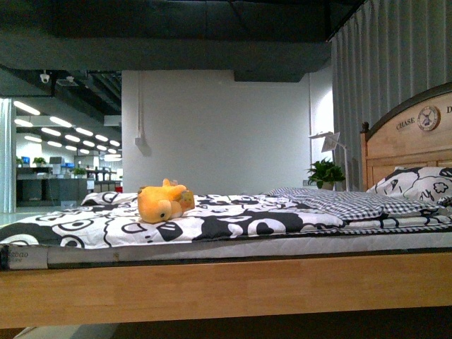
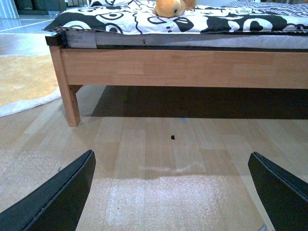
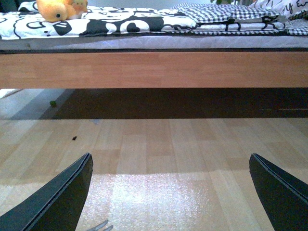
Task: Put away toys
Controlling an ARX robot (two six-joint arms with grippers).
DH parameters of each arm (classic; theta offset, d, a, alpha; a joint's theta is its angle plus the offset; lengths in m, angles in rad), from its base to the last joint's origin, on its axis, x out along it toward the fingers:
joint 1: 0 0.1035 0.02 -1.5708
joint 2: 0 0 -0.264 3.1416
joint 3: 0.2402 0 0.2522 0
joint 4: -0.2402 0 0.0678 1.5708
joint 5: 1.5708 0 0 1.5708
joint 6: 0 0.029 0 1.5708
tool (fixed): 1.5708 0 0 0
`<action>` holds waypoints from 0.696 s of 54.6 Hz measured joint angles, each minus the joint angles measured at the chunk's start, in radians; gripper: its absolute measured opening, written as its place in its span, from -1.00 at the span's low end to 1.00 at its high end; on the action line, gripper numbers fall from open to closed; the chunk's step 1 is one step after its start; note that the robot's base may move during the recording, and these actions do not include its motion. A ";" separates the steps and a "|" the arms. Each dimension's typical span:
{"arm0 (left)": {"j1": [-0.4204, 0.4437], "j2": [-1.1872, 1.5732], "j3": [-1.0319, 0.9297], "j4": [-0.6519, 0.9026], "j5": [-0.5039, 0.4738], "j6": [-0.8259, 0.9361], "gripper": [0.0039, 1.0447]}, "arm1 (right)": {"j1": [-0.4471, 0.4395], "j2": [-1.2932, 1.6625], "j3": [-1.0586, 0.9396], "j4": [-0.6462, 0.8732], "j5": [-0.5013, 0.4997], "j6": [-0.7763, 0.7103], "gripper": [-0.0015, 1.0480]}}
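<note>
A small orange-yellow plush toy point(image 1: 164, 201) lies on the black-and-white patterned bed cover point(image 1: 233, 220), toward the left of the bed. It also shows at the edge of the left wrist view point(image 2: 170, 7) and of the right wrist view point(image 3: 57, 9). My left gripper point(image 2: 173, 192) is open and empty, low over the wooden floor in front of the bed, well short of the toy. My right gripper point(image 3: 171, 192) is open and empty too, over the floor before the bed's side rail. Neither arm shows in the front view.
The wooden bed frame rail point(image 1: 226, 286) runs across in front of me, with a bed leg point(image 2: 67, 94) at the left. A checked blanket point(image 1: 353, 203) and pillow point(image 1: 417, 185) lie near the headboard point(image 1: 409, 134). A pale rug point(image 2: 24, 82) lies left of the bed.
</note>
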 joint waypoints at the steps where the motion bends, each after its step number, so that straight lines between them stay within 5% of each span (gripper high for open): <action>1: 0.000 0.000 0.000 0.000 0.000 0.000 0.88 | 0.000 0.000 0.000 0.000 0.000 0.000 0.87; 38: 0.000 0.000 0.000 0.000 0.000 0.000 0.88 | 0.000 0.000 0.000 0.000 0.000 0.000 0.87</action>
